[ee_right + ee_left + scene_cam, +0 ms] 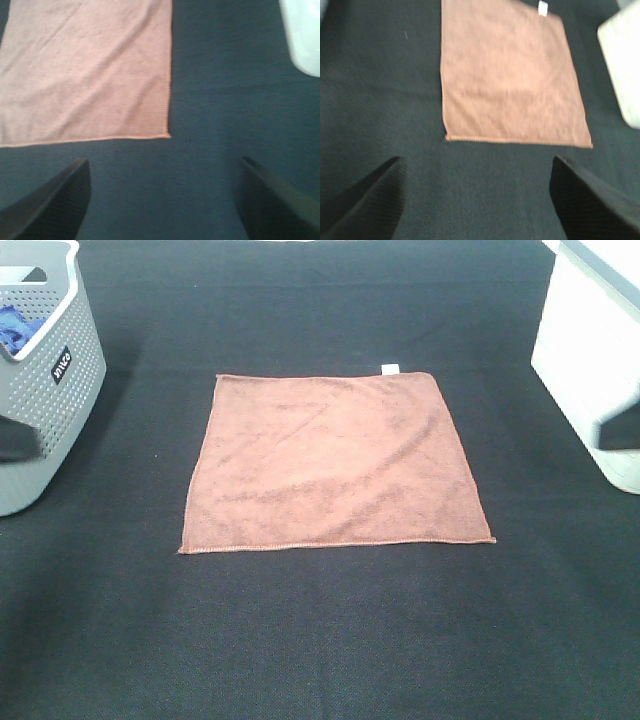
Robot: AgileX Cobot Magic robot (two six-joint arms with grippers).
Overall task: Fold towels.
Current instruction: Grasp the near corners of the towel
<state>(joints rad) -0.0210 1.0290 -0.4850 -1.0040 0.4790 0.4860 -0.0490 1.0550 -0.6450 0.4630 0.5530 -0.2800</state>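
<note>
One reddish-brown towel point(335, 460) lies flat and spread open on the black table cover, with a small white tag point(391, 368) on its far edge. It also shows in the left wrist view point(510, 75) and in the right wrist view point(85, 70). My left gripper point(477, 165) is open and empty, above the cover just short of the towel's near left corner. My right gripper point(165, 162) is open and empty, just short of the near right corner. The tips of both grippers show at the left and right edges of the exterior high view.
A grey perforated basket point(60, 380) holding blue cloth point(18, 328) stands at the far left. A white bin point(590, 350) stands at the far right; it also shows in the left wrist view point(622, 60) and the right wrist view point(302, 35).
</note>
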